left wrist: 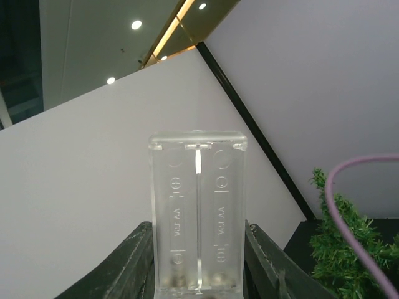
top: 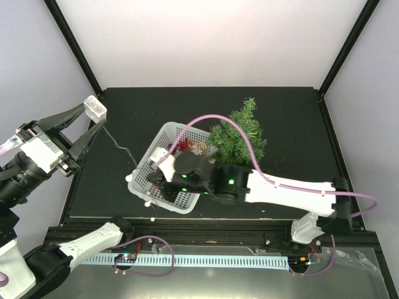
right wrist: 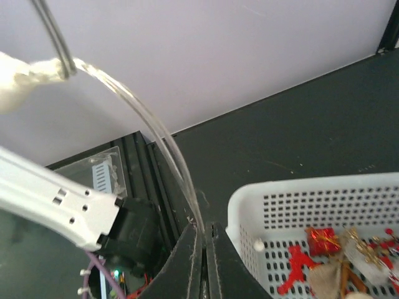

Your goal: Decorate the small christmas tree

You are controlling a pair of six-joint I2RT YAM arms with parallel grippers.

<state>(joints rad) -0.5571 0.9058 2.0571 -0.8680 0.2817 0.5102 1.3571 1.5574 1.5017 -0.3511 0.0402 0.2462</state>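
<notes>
black table (top: 156,106) — white basket (top: 177,200) and small christmas tree (top: 240,137) on it

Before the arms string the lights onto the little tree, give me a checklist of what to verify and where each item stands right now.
1. Left gripper clamped on the clear battery case: ok, held off the table at the left.
2. Right gripper shut on the clear wire: ok, pinched above the white basket.
3. Small christmas tree upright: ok, standing to the right of the basket.
4. Wire free of snags between the grippers: cannot tell, too thin in the top view.
5. Right arm's purple cable clear of the tree: cannot tell, it arches across the branches in the top view.
</notes>
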